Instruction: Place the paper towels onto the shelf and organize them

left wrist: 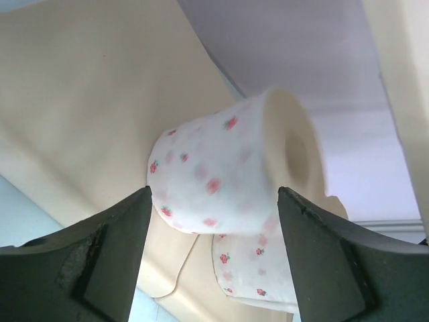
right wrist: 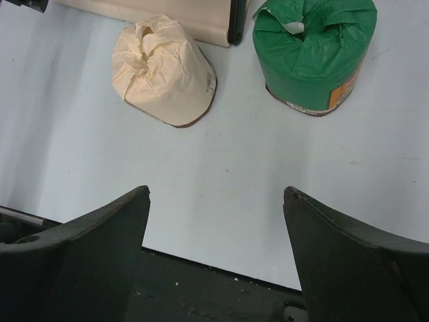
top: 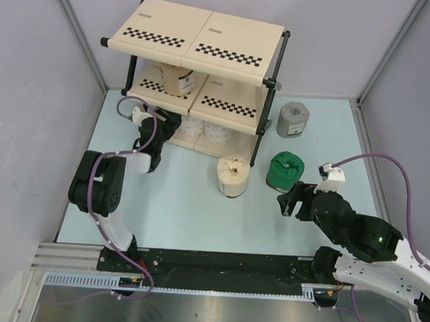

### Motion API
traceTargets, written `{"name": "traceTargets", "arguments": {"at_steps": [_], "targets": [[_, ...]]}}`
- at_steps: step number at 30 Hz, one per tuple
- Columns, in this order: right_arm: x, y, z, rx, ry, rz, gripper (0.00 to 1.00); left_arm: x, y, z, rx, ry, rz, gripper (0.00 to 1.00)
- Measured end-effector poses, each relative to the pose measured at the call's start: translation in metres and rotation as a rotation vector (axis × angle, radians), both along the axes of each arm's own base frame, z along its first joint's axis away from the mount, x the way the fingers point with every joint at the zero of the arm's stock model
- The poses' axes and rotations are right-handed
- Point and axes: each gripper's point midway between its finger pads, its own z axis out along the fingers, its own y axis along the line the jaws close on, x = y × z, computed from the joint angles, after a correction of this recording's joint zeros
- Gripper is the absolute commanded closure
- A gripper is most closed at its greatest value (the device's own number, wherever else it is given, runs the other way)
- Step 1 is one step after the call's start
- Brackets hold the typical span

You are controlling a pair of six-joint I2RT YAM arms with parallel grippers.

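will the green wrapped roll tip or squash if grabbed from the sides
The green roll stands on its flat end, short and wide, so it probably won't roll or tip. Its crinkled wrapper suggests soft give under a squeeze, and the smooth film may slip.

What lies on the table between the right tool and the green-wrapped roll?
Nothing. The right wrist view shows only bare table between the right tool and the green-wrapped roll; the tan roll stands aside.

No writing is legible; the green roll's (right wrist: 312, 50) orange label (right wrist: 342, 88) is blurred.
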Motion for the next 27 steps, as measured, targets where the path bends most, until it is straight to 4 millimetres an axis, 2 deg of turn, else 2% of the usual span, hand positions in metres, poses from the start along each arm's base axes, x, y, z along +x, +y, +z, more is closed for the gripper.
{"name": "traceTargets", "arguments": {"at_steps": [13, 17, 22, 25, 27], "targets": [[-0.003, -0.004, 0.001, 0.031, -0.001, -0.004, 0.14, -0.007, -0.005, -0.001, -0.008, -0.003, -0.032, 0.19], [-0.005, -0.006, 0.001, 0.04, 0.0, -0.007, 0.15, -0.02, -0.003, 0.002, -0.009, -0.005, -0.037, 0.18], [-0.006, -0.008, 0.003, 0.053, -0.004, -0.007, 0.15, -0.039, -0.003, 0.019, -0.018, -0.04, -0.051, 0.16], [-0.007, -0.008, 0.002, 0.056, -0.002, -0.009, 0.15, -0.051, -0.011, 0.025, -0.023, -0.059, -0.081, 0.16], [-0.007, -0.008, 0.003, 0.058, -0.001, -0.01, 0.15, -0.059, -0.026, 0.027, -0.029, -0.072, -0.12, 0.16]]}}
